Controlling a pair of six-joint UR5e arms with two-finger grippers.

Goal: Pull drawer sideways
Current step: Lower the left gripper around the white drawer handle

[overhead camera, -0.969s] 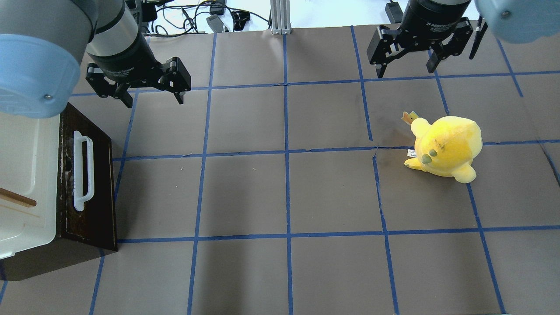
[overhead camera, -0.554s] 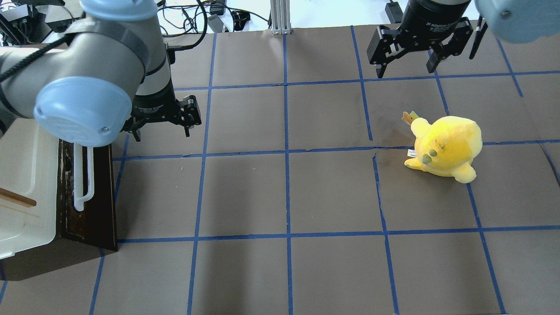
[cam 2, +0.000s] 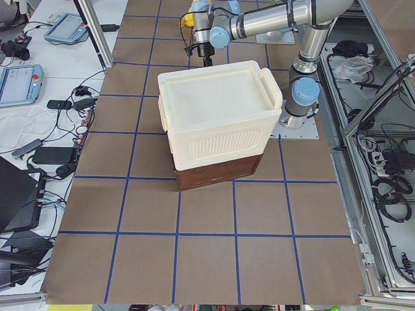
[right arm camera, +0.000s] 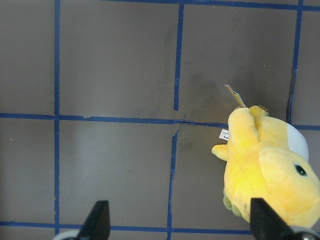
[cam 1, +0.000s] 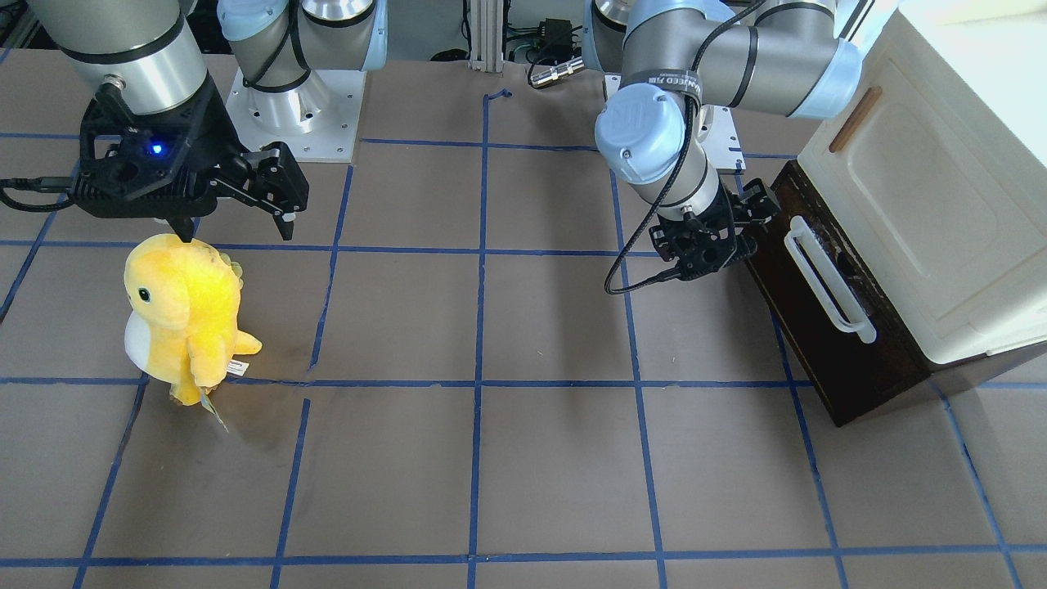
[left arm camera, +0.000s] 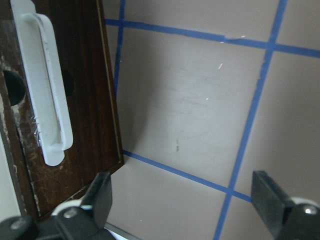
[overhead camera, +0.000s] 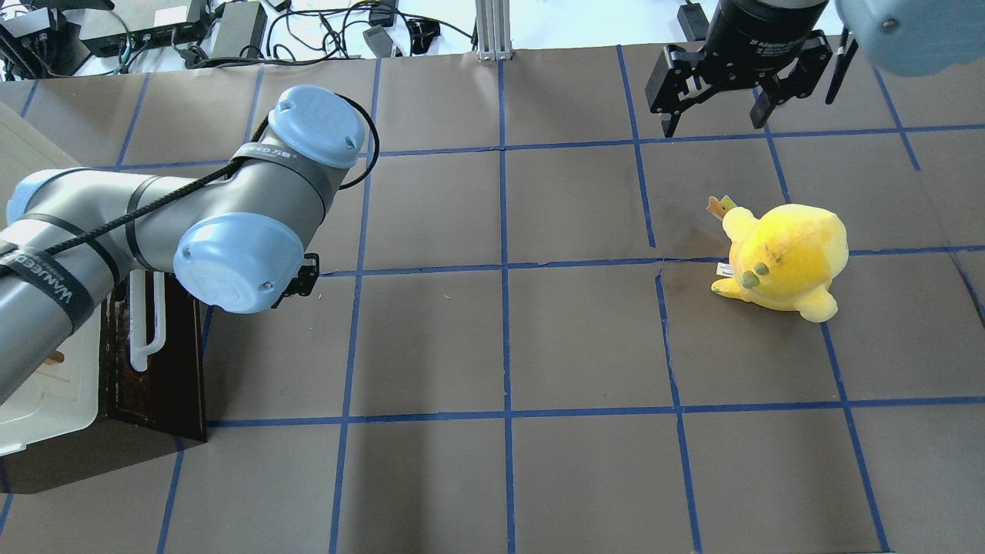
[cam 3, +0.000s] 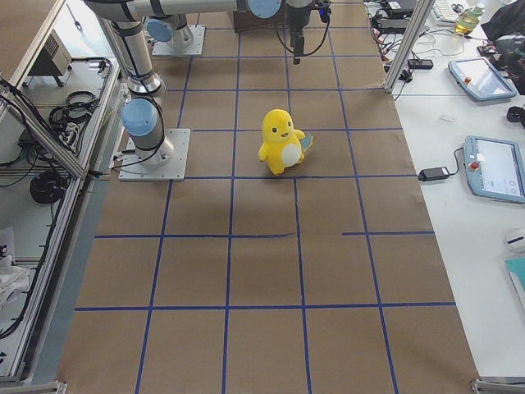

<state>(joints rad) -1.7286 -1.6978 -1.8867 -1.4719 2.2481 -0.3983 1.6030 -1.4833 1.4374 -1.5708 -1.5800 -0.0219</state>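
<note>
At the counter's (overhead camera: 585, 338) left end, on my own left side, a shallow dark brown wooden drawer (cam 1: 826, 360) sits at the base of a cream, box-shaped cabinet (cam 1: 924, 204). Its front is turned toward the middle of the counter. A long white bar handle (cam 1: 826, 282) runs along that front, and a small wooden handle (cam 1: 855, 119) shows higher up on the cream door.

My left gripper (left arm camera: 182, 187) hangs low over the counter just beside the drawer front, at the end nearer my base. Its fingers (left arm camera: 102, 192) are spread wide apart with nothing between them. From the left wrist view, one finger lies close to the front's lower corner. I cannot tell whether it touches the wood. The bar handle is off to the side of that finger, apart from it. In the overhead view my own forearm covers most of this gripper and part of the drawer.

My right gripper (overhead camera: 712, 123) is well apart from all that, over the other half of the counter. Its fingers are spread too and it holds nothing. A yellow plush toy with a white belly (overhead camera: 785, 261) stands upright on the brown paper near it, not between the fingers. Blue tape (overhead camera: 504, 338) marks the counter in squares.
</note>
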